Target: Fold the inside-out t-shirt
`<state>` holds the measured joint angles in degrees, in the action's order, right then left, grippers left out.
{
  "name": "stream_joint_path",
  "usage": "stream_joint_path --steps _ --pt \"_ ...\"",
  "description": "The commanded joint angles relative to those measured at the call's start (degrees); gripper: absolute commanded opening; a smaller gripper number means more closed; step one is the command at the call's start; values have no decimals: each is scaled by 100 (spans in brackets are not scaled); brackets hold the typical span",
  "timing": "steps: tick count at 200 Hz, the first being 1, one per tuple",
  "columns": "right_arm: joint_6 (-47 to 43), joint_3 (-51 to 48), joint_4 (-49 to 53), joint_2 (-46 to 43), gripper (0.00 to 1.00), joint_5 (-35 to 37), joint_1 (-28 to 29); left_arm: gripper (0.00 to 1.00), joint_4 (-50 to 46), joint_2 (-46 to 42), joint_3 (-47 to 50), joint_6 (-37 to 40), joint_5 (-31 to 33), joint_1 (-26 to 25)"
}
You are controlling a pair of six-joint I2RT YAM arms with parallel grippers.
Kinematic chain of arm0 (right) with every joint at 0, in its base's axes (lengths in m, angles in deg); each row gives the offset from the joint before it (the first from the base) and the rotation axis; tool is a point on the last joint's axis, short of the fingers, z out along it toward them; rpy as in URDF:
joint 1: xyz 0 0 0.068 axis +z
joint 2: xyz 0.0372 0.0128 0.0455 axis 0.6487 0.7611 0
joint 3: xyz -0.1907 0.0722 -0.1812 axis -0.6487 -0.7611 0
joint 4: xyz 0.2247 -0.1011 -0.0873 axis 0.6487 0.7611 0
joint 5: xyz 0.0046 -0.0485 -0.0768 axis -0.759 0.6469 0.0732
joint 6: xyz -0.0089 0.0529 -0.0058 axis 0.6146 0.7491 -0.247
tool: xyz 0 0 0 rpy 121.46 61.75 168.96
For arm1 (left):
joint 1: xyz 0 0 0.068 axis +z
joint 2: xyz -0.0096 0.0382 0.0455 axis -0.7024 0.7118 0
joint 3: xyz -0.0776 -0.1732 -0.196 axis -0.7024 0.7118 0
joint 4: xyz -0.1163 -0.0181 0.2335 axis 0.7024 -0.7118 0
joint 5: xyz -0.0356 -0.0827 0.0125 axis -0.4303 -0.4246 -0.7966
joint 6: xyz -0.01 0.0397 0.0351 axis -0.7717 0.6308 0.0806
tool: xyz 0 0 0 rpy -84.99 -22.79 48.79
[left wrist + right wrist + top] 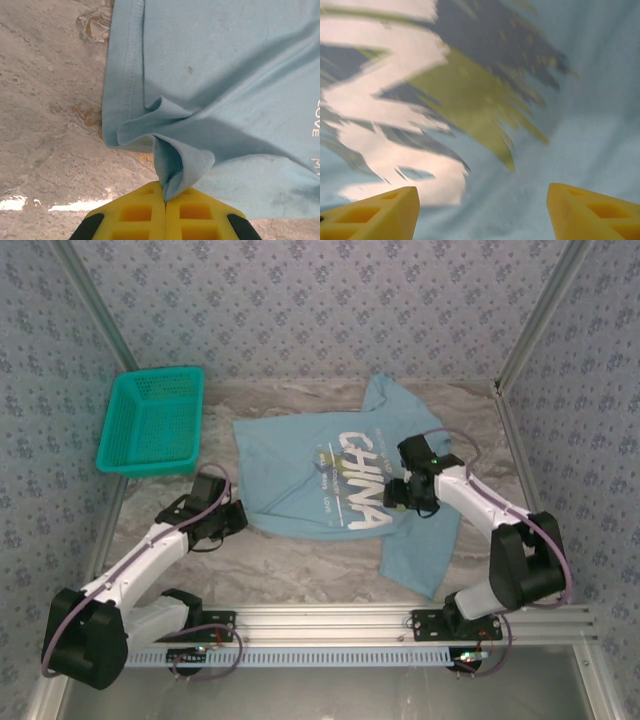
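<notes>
**Left end effector pinched on the hem corner, right one open over the print**

Closest to the arm bases, the near sleeve [420, 558] of the t-shirt [300, 465] spills toward the front edge of the marbled surface [300, 575]. Just beyond it, the left end effector [165, 197] has its yellow fingers closed together on a small bunched fold of cloth at the near corner of the hem [127, 75]. The stitched edge runs away from the pinch, and creases radiate out from it. The right end effector [482, 200] has its fingers spread wide with nothing between them, and it hangs close above the printed chest.

The step in hand looks like taking hold of the shirt for a first fold. To do it well, the right side should probably close on an edge across from the left pinch, so both ends rise together and the cloth travels as one sheet. The left pinch is thin, and I cannot tell whether it has caught both layers. A low, slow lift would keep the shirt from slipping free or dragging across the surface.

The shirt is light blue and lies mostly flat in the middle of the surface, hem to the left. Bold white lettering [362, 478] reading CHINA runs across it. The far sleeve [385, 395] points toward the back wall. Well to the left, at the back, sits a teal mesh basket [150, 420], apart from the shirt.
</notes>
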<state>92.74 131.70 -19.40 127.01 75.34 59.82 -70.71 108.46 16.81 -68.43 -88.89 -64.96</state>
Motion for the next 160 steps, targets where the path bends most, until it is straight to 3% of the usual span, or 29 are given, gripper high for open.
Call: stream_joint_path --steps 1,64,115,138,160 --pt "237 -257 30 328 70 -273 -50 0 85 88 -154 182 -77 121" --pt "42 515 -995 1949 67 -776 -76 0 386 301 -282 410 101 653" --pt "-180 2164 -925 3224 66 -885 60 0 715 766 -721 732 281 1308" --pt "-437 2412 -501 3089 67 -500 171 0 710 925 -950 831 257 1436" --pt "-504 1860 -222 2185 69 -79 301 0 741 873 -968 809 223 1436"
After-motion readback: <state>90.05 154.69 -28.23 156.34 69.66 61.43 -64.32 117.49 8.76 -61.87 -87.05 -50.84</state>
